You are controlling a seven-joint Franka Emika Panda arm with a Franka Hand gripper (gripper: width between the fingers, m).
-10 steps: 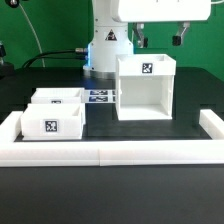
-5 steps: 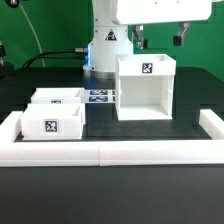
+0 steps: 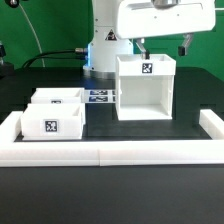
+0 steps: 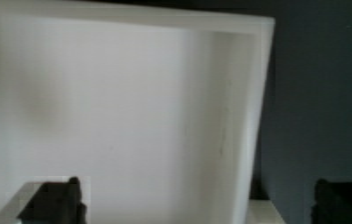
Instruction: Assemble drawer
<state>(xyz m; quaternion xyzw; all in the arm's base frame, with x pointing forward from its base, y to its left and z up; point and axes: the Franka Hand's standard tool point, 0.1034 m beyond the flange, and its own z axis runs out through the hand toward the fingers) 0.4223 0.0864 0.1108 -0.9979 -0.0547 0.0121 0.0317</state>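
The white cabinet shell (image 3: 146,88) stands upright on the black table, right of centre in the exterior view, with a square tag on the front of its top band. Two small white trays (image 3: 52,122) (image 3: 58,97) with tags sit at the exterior view's left. My gripper (image 3: 161,45) hangs open just above the shell's top, its fingers spread wide over the shell's far right part. In the wrist view the shell's white wall (image 4: 120,110) fills most of the picture, and the gripper (image 4: 198,203) shows one dark fingertip (image 4: 52,203) on each side with nothing between them but the shell below.
A long low white border wall (image 3: 110,152) runs along the table's front and sides. The marker board (image 3: 100,97) lies between the trays and the shell. The robot's base (image 3: 106,50) stands behind the shell.
The gripper has moved a little toward the exterior view's right and lower, nearer the shell's top. The shell and trays have not moved.
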